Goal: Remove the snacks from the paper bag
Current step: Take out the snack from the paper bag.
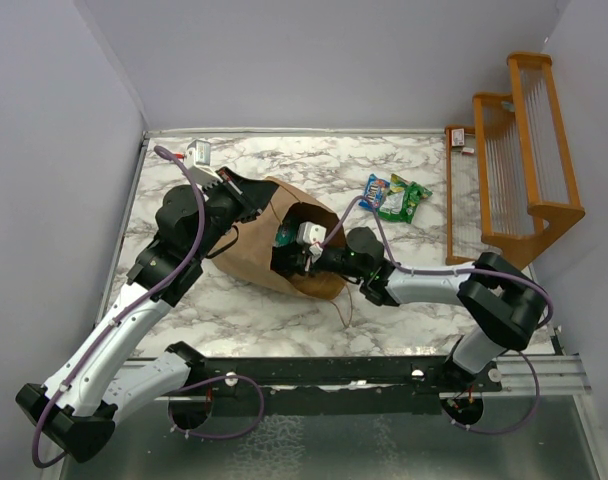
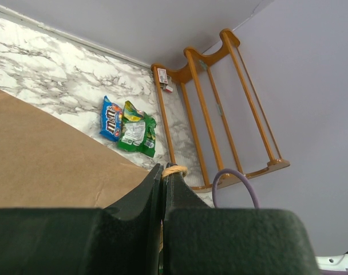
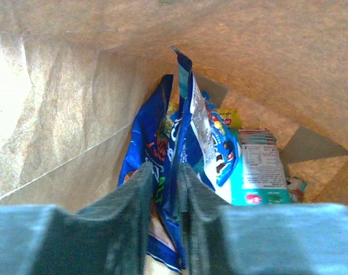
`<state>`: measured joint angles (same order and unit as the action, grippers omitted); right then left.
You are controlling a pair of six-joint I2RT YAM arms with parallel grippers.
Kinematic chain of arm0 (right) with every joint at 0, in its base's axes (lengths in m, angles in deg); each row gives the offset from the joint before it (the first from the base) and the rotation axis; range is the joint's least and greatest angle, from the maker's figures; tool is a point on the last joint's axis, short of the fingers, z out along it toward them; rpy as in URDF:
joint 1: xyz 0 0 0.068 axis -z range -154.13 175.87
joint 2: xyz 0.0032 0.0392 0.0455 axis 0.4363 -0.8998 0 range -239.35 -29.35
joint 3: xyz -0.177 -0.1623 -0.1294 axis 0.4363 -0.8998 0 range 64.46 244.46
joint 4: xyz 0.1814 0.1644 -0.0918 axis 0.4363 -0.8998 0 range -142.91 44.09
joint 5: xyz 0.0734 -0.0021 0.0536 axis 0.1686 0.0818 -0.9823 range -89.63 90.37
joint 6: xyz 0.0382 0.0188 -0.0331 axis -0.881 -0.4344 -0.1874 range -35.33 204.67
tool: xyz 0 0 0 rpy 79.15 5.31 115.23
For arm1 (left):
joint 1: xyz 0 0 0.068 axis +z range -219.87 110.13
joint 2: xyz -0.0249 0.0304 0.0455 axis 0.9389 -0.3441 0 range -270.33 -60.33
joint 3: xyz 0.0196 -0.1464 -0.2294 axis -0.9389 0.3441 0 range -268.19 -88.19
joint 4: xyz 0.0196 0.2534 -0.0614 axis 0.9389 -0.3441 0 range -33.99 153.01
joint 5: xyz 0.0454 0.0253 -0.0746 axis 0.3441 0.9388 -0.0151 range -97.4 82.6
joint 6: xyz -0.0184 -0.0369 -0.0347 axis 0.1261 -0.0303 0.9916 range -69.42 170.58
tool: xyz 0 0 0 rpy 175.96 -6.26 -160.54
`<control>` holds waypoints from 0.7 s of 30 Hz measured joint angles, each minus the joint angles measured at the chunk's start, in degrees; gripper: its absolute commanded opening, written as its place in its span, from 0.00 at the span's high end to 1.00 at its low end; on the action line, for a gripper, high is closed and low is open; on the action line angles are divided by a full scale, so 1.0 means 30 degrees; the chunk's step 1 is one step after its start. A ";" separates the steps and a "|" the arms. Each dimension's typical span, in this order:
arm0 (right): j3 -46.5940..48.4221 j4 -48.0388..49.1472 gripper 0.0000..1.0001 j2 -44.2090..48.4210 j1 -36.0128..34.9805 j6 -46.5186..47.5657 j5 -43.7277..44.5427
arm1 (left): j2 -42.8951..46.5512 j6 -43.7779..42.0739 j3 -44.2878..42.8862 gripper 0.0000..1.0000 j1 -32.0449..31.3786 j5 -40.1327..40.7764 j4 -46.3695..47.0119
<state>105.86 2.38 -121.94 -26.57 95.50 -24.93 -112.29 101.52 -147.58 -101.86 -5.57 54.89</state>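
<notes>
The brown paper bag (image 1: 254, 245) lies on its side mid-table, mouth toward the right. My left gripper (image 1: 246, 190) is shut on the bag's twisted paper handle (image 2: 175, 169), with the bag's brown side (image 2: 48, 154) below it. My right gripper (image 1: 289, 262) is inside the bag's mouth, shut on a dark blue snack packet (image 3: 177, 172). A teal packet (image 3: 260, 172) and a yellow one (image 3: 228, 118) lie deeper in the bag (image 3: 65, 114). Two packets lie outside on the table: a blue one (image 1: 375, 190) and a green one (image 1: 404, 200), also in the left wrist view (image 2: 111, 119), (image 2: 137, 134).
An orange wooden rack (image 1: 514, 160) stands at the back right, also in the left wrist view (image 2: 220, 109). Grey walls close the table's back and sides. The bag's other handle (image 1: 346, 305) trails on the marble table (image 1: 234, 320) near the right arm.
</notes>
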 measured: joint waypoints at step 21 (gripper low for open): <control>-0.1115 -0.1698 0.99 0.5348 0.0000 -0.0699 0.3235 | 0.0270 -0.0204 0.0000 1.00 -0.0007 0.0211 -0.0168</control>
<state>102.52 -2.71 -105.90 -26.57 93.40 -15.23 -111.48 100.91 -147.58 -101.88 -4.94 54.38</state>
